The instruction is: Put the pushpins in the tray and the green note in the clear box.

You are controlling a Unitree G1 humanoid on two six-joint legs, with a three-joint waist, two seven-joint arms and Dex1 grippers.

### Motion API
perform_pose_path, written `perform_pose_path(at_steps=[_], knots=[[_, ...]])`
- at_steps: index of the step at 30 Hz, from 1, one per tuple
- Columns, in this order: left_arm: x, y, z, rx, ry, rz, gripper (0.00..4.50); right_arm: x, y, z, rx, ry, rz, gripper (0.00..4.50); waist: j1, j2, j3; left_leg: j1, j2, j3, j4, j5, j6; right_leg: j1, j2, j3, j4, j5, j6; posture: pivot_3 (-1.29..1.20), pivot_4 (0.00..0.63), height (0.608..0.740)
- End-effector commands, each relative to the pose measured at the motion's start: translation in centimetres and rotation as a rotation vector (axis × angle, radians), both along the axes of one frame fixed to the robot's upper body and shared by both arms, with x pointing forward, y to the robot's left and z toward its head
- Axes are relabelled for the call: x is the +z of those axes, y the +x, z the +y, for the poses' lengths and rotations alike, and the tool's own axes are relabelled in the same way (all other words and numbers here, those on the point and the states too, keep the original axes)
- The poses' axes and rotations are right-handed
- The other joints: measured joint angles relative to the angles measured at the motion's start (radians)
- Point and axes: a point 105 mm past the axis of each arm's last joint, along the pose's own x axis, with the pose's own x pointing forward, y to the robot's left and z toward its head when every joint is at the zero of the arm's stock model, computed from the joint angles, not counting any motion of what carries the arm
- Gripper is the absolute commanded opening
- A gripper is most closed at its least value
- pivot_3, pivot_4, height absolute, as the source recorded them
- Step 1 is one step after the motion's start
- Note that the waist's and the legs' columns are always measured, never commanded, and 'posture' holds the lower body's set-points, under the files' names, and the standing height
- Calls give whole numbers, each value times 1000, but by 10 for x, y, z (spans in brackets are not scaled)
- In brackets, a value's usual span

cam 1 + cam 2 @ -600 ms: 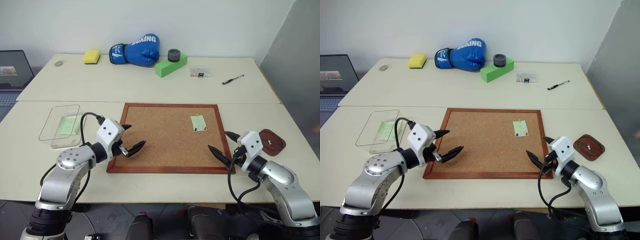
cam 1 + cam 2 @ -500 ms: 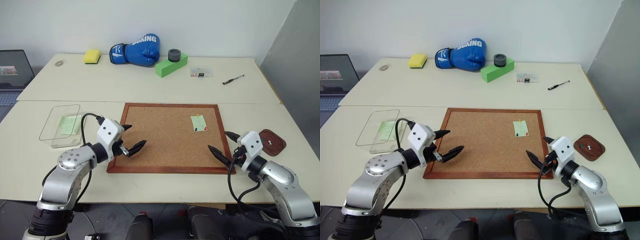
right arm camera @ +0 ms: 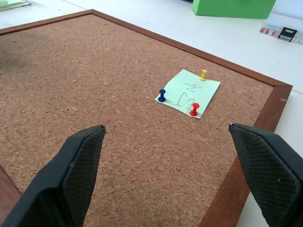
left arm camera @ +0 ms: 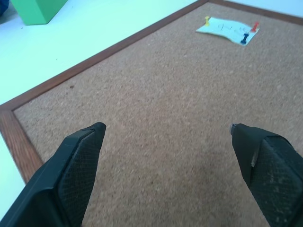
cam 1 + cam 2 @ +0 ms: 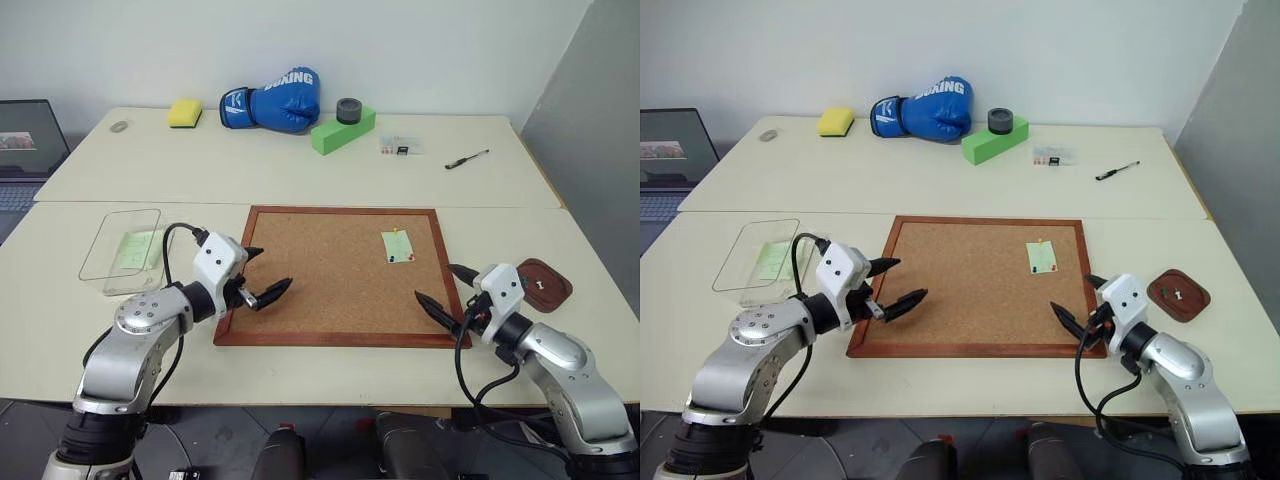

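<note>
Nothing on the table has been shifted since the earlier frames, and both arms have been kept in place with only a slight drift.

Left to right: the clear box (image 5: pixel 122 250) is seen on the left of the table, with a pale green slip already lying in it. The left gripper (image 5: pixel 268 274) is held with jaws wide apart and empty over the near-left edge of the corkboard (image 5: pixel 330 275). On the right part of the board, the green note (image 3: pixel 188 92) is pinned flat by three pushpins (image 3: pixel 194 109): yellow, red and a dark one that reads blue. The right gripper (image 5: pixel 447 288) is poised over the near-right corner, jaws spread and empty. The tray (image 5: pixel 543 284) is set just beyond the board's right edge.

Step judged in hand: approach, no pin yet pulled. A reach by the right gripper to one pin head is called for next, then a narrow pinch.

What is lying in the tray is a small white piece and a small green one.
</note>
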Motion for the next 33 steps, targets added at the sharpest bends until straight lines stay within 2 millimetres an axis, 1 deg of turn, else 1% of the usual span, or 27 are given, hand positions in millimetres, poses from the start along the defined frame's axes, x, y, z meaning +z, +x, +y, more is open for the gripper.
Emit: perform_pose_path(at_steps=[1, 7, 9, 10, 13, 14, 19, 20, 22, 25, 28, 29, 30, 32, 33], knots=[[19, 5, -2, -10, -67, -35, 4500, 13, -4, 5, 23, 14, -45, 4423, 0, 0, 0, 0, 0, 0, 0, 0, 0, 0, 0, 0, 0, 0, 0, 0, 150, 740], [22, 2, -18, -99, -70, -21, 4500, 16, -6, 7, 25, 14, -48, 4423, 0, 0, 0, 0, 0, 0, 0, 0, 0, 0, 0, 0, 0, 0, 0, 0, 150, 740], [23, 2, -25, -136, -60, -26, 4141, 16, -8, 8, 22, 15, -50, 4450, 0, 0, 0, 0, 0, 0, 0, 0, 0, 0, 0, 0, 0, 0, 0, 0, 150, 740], [23, 2, -28, -151, -53, -27, 4055, 16, -8, 8, 21, 16, -50, 4450, 1, 0, 0, 0, 0, 0, 0, 0, 0, 0, 0, 0, 0, 0, 0, 0, 150, 740], [19, 4, -33, -192, -13, -23, 3481, 17, -10, 10, 21, 15, -51, 4450, 1, 0, 0, 0, 0, 0, 0, 0, 0, 0, 0, 0, 0, 0, 0, 0, 150, 740], [17, 6, -36, -201, -3, -20, 3336, 17, -10, 10, 20, 14, -53, 4450, 0, 0, 0, 0, 0, 0, 0, 0, 0, 0, 0, 0, 0, 0, 0, 0, 150, 740], [4, 14, -49, -239, 51, -14, 2324, 20, -9, 13, 30, 15, -63, 4450, 1, 0, 0, 0, 0, 0, 0, 0, 0, 0, 0, 0, 0, 0, 0, 0, 150, 740], [1, 14, -53, -252, 60, -13, 2267, 20, -9, 15, 37, 17, -63, 4450, 1, 0, 0, 0, 0, 0, 0, 0, 0, 0, 0, 0, 0, 0, 0, 0, 150, 740], [-3, 15, -59, -270, 72, -12, 1887, 20, -9, 19, 46, 20, -64, 4450, 0, 0, 0, 0, 0, 0, 0, 0, 0, 0, 0, 0, 0, 0, 0, 0, 150, 740], [-10, 18, -68, -290, 72, -14, 1407, 21, -8, 22, 53, 24, -65, 4450, 1, 0, 0, 0, 0, 0, 0, 0, 0, 0, 0, 0, 0, 0, 0, 0, 150, 740], [-16, 23, -77, -302, 53, -18, 748, 21, -7, 25, 61, 30, -65, 4450, 2, 0, 0, 0, 0, 0, 0, 0, 0, 0, 0, 0, 0, 0, 0, 0, 150, 740], [-16, 24, -78, -302, 47, -20, 645, 21, -6, 25, 62, 30, -65, 4450, 2, 0, 0, 0, -1, 0, 0, 0, 0, 0, 0, 0, 0, 0, 0, 0, 150, 740], [-16, 26, -81, -300, 37, -22, 362, 21, -5, 25, 63, 31, -66, 4450, 2, 0, 0, 0, -1, 0, 1, 0, 0, 0, 0, 0, 0, 0, 1, 0, 150, 740], [-20, 30, -86, -301, 19, -10, 72, 23, -1, 26, 59, 40, -72, 4450, 2, 0, 0, 0, -1, 0, 1, 0, 0, 0, 0, 0, 0, 0, 0, 0, 150, 740], [-23, 32, -89, -302, 13, -6, 33, 25, 2, 26, 55, 47, -76, 4450, 2, 0, 0, 0, -1, 0, 1, 0, 0, 0, 0, 0, 0, 0, 1, 0, 150, 740]])
